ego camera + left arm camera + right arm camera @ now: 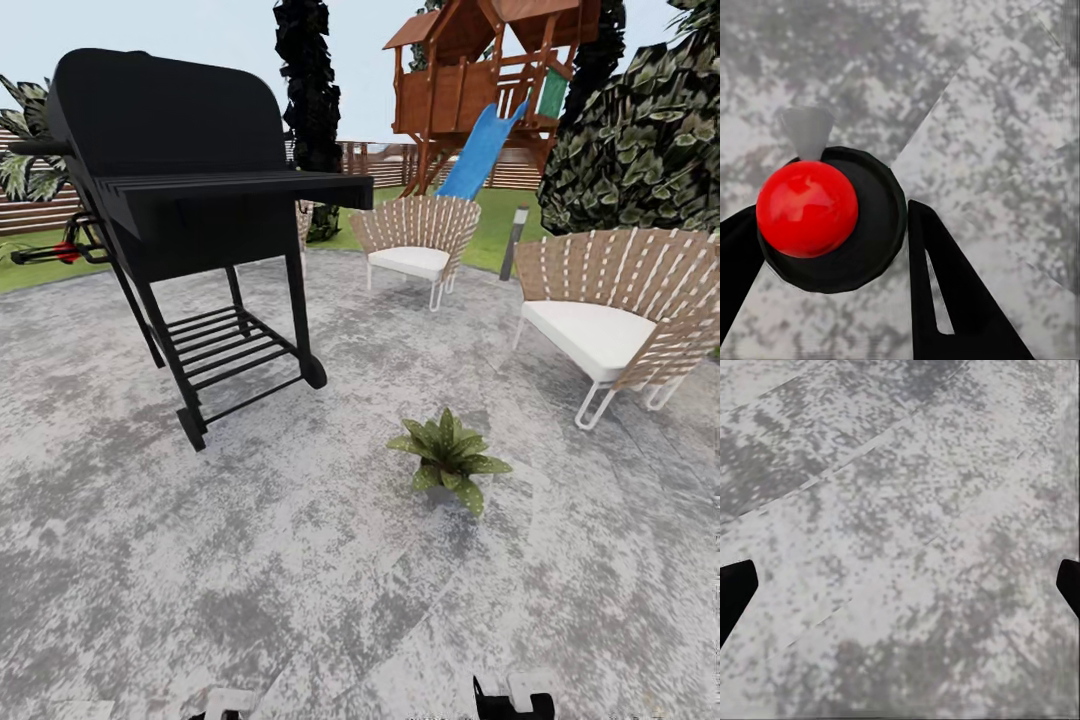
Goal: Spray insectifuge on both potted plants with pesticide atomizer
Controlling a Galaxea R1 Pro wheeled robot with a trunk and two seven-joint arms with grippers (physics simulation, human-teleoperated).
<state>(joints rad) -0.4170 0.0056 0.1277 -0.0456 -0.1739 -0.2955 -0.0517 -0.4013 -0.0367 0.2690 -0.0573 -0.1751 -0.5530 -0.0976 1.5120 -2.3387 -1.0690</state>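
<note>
Here the pesticide atomizer (821,217) is already in the left gripper (840,247): in the left wrist view its black round body with the red spot on top sits between the two dark fingers (945,300), which close on it, over the mottled-grey patio (1005,112). The right gripper (900,585) is spread wide with nothing between its fingertips, which peek in at the two edges of the right wrist view. In the head view one potted plant (450,455) stands on the paving just right of centre, below the black barbecue grill (180,180) at upper left and left of the slatted chair (620,310) at right. Judging from this, pickup is done and spraying comes next: the robot needs to close on the plant, aim the nozzle at the leaves and squeeze.
</note>
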